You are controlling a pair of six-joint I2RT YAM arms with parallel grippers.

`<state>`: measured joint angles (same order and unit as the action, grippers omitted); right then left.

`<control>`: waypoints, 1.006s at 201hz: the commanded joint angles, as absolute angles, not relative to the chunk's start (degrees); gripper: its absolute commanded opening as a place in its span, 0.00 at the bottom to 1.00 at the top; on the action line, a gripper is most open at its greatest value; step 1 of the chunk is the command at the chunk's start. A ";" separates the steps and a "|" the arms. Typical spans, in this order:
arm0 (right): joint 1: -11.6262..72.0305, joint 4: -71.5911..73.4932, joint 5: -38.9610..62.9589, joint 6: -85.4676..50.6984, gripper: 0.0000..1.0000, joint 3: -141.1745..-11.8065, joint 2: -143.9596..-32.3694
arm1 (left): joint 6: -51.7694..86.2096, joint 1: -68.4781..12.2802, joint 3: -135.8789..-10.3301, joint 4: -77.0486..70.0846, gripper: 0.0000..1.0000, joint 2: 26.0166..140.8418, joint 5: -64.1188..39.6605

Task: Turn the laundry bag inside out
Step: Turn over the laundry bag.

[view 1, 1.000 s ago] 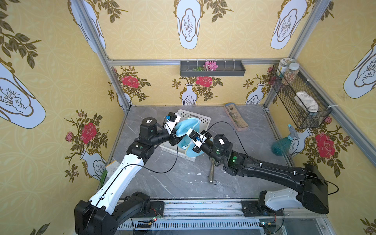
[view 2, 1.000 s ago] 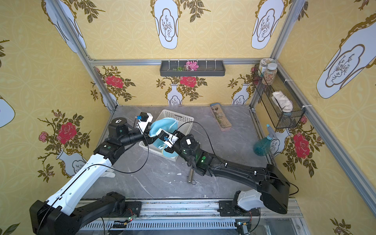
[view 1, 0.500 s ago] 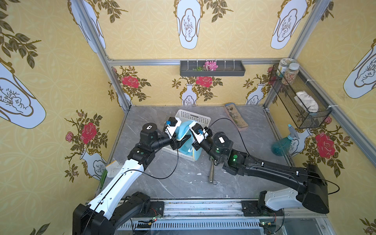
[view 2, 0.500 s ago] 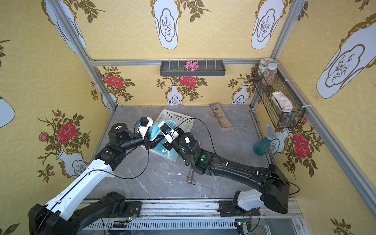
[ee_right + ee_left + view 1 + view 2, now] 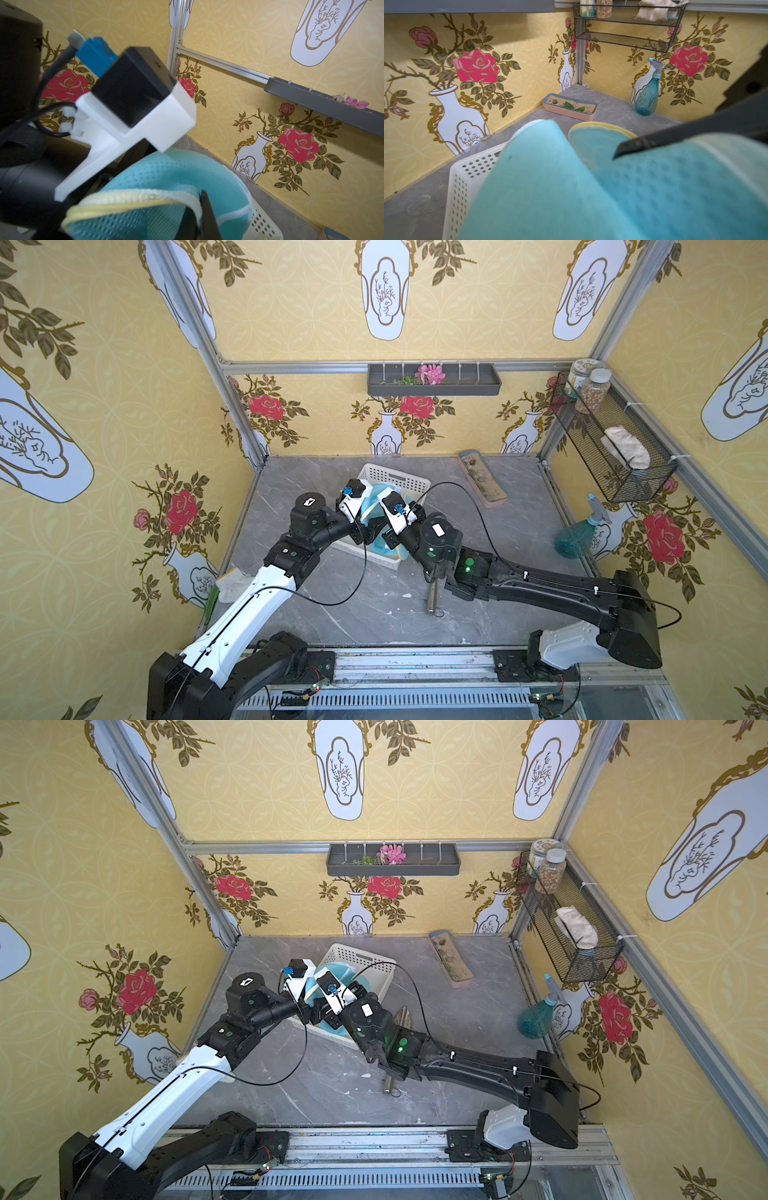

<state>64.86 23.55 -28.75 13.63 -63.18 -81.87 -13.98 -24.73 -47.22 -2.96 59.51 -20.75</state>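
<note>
The laundry bag [image 5: 380, 548] [image 5: 338, 970], light-blue mesh with pale yellow trim, hangs bunched over the white basket [image 5: 395, 477] between my two grippers. In the right wrist view my right gripper [image 5: 199, 199] is shut on the bag's [image 5: 187, 166] yellow-edged rim, with one dark finger on each side of the fabric. My left gripper [image 5: 359, 529] sits close beside the right gripper [image 5: 384, 533], against the bag. In the left wrist view blue mesh [image 5: 550, 187] fills the lower part, but one dark jaw shows at the right.
The basket [image 5: 467, 166] stands left of centre on the grey floor. A teal spray bottle [image 5: 575, 537] is at the right wall, a pink sand tray [image 5: 482, 479] at the back, a metal cylinder [image 5: 432, 599] under the right arm, and a wire shelf [image 5: 615, 448] on the right wall.
The right gripper has barely moved and stays shut on the bag's rim. The left arm's elbow has shifted forward.
</note>
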 commanded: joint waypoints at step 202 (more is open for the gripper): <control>53.03 9.82 -19.63 6.07 0.00 -63.96 -74.96 | -19.68 -24.72 -46.70 0.25 0.09 56.95 -26.67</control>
<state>57.45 13.19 -20.78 8.93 -62.39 -76.47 -17.02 -24.93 -45.93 -2.79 57.04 -21.30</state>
